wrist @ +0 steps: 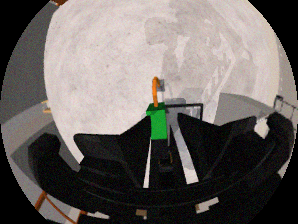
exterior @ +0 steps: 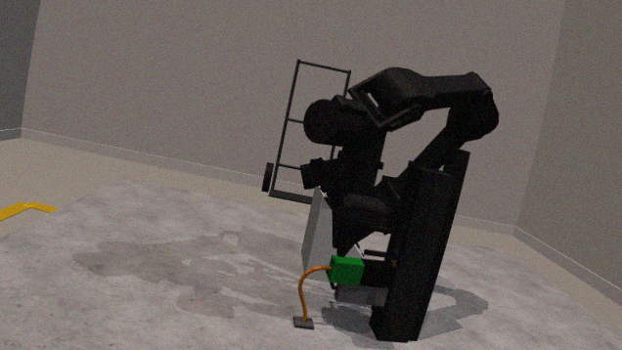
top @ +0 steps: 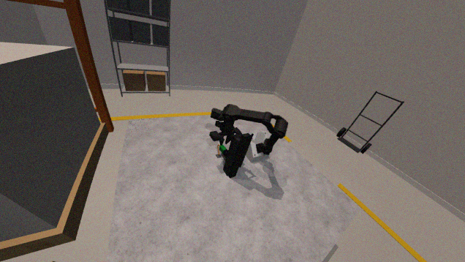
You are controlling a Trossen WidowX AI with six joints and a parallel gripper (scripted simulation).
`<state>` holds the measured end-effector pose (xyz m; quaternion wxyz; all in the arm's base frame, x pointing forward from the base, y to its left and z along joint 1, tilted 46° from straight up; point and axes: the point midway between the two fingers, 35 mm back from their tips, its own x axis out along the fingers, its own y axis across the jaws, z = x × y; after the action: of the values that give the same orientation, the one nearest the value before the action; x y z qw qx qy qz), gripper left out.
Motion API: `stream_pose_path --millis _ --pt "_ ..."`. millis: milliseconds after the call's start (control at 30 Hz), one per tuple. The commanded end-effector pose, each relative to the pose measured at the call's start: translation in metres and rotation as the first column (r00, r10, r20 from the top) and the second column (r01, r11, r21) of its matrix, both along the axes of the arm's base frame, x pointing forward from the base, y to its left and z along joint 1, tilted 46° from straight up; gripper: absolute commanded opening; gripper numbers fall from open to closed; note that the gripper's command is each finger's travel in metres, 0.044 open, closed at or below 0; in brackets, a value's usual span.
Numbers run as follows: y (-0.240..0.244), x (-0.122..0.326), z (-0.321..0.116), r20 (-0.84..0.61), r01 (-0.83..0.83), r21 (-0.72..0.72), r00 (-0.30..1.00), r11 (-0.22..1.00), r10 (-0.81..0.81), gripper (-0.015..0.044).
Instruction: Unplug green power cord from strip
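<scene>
The green plug (top: 223,148) (exterior: 347,270) (wrist: 158,125) has an orange cord (exterior: 300,290) (wrist: 155,92) that curves down to a small grey pad on the floor. My gripper (wrist: 164,117) is partly open, its fingertips on either side of the plug. In the wrist view the left fingertip is right by the plug, and a gap shows between the plug and the right one. A tall black block (top: 237,155) (exterior: 425,244), apparently the power strip, stands beside the plug. A short dark part shows between them in the exterior view; whether the plug is seated is hidden.
A pale grey panel (top: 259,137) (exterior: 317,235) stands behind the gripper. The small grey pad (exterior: 303,323) lies on the floor in front of the plug. A hand truck (top: 371,121) (exterior: 288,127) and a shelf rack (top: 142,67) stand farther off.
</scene>
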<state>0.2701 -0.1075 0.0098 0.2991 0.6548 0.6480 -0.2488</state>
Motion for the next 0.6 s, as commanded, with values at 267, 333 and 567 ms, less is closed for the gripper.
stream_pose_path --millis 267,333,567 --pt "0.0059 -0.0002 -0.0050 -0.002 -0.002 0.002 1.000 1.000 0.002 0.0134" --pt "0.0059 -0.0002 -0.0050 -0.002 -0.002 0.002 1.000 1.000 0.002 0.0120" --pt "0.0059 -0.0002 -0.0050 -0.002 -0.002 0.002 1.000 1.000 0.002 0.0074"
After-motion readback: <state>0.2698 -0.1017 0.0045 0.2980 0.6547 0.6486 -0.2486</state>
